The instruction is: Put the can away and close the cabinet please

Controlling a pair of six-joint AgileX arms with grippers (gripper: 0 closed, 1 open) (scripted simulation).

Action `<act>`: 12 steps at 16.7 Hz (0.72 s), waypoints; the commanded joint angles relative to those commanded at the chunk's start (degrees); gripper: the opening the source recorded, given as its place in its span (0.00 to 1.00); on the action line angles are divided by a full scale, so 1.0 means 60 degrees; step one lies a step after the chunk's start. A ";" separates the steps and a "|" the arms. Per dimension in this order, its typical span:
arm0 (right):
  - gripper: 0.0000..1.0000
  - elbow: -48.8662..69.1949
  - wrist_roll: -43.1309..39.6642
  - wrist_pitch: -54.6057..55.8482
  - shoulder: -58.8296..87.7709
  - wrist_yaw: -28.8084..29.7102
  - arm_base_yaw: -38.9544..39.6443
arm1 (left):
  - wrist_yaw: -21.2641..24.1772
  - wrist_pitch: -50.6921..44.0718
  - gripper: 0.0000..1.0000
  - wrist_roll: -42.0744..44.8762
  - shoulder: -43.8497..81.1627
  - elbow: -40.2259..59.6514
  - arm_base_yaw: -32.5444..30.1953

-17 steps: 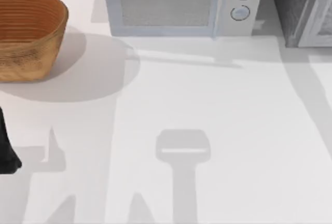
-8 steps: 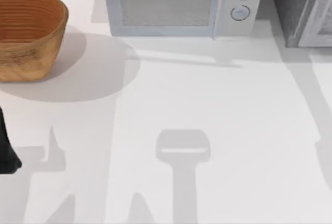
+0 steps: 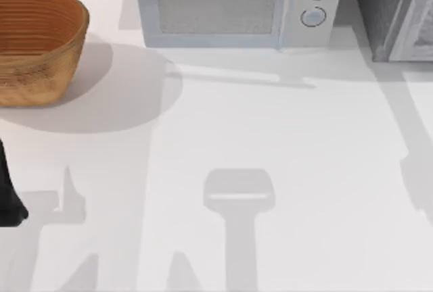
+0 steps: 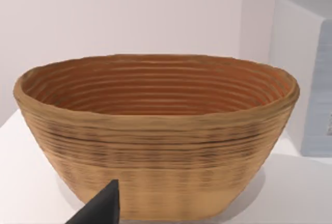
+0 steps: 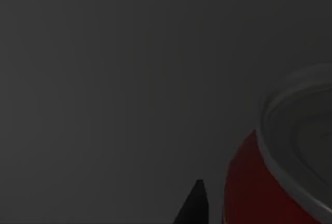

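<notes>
Shadow at 3 o'clock is shifting; red can (image 5: 249, 182) is sitting inside dark cabinet (image 3: 392, 15); right gripper's grip: cannot tell.

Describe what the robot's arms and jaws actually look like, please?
Little of them shows. The left arm is a plain matte black shape at the top view's left edge, without visible cables or markings. A black pointed fingertip shows in the left wrist view; another black pointed fingertip shows in the dark right wrist view.
</notes>
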 joint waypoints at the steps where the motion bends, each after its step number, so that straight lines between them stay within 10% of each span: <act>1: 0.00 0.0317 0.0000 -0.0074 0.0225 -0.0025 -0.0028 | 0.0000 0.0000 1.00 0.0000 0.0000 0.0000 0.0000; 12: 0.08 0.1388 -0.0007 -0.0315 0.0971 -0.0122 -0.0138 | 0.0000 0.0000 1.00 0.0000 0.0000 0.0000 0.0000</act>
